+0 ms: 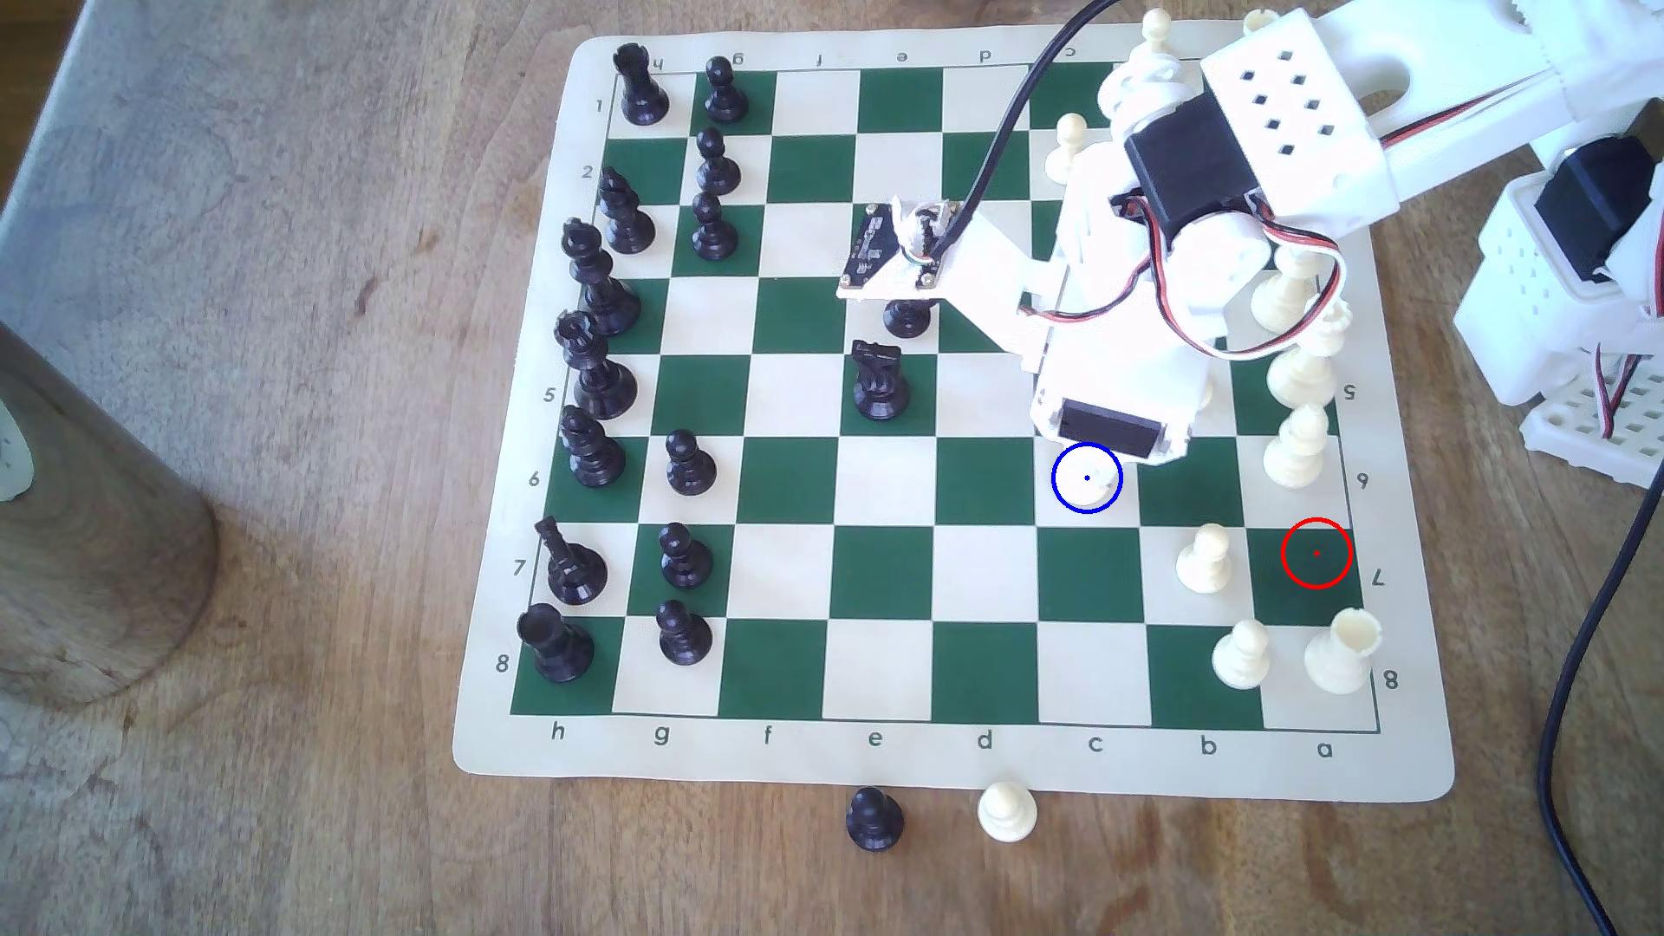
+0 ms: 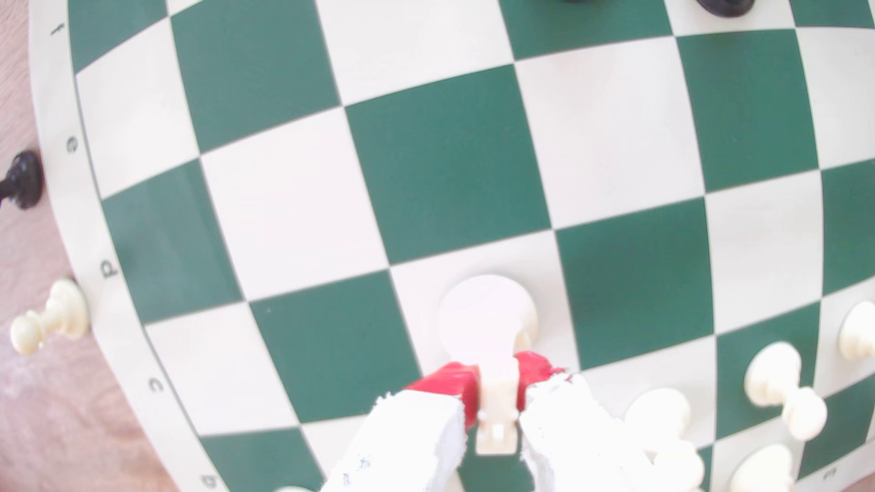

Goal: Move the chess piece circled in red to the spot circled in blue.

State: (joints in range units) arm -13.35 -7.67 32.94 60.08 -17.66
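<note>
The cream knight (image 2: 487, 314) is pinched between my gripper's (image 2: 497, 385) red-tipped fingers (image 2: 450, 378), its round base over a cream square (image 2: 416, 303). In the exterior view my white arm (image 1: 1116, 396) hangs over the blue-ringed cream square (image 1: 1087, 478), and a cream bit of the knight shows inside the ring. Whether the base touches the board cannot be told. The red-ringed green square (image 1: 1316, 553) holds no piece.
Cream pawns (image 1: 1205, 558) (image 1: 1243, 654) and a rook (image 1: 1342, 650) stand near the exterior view's right. Taller cream pieces (image 1: 1297, 445) line the board's right edge beside the arm. A black knight (image 1: 878, 380) stands mid-board. A black pawn (image 1: 873, 819) and a cream pawn (image 1: 1007, 812) sit off the board.
</note>
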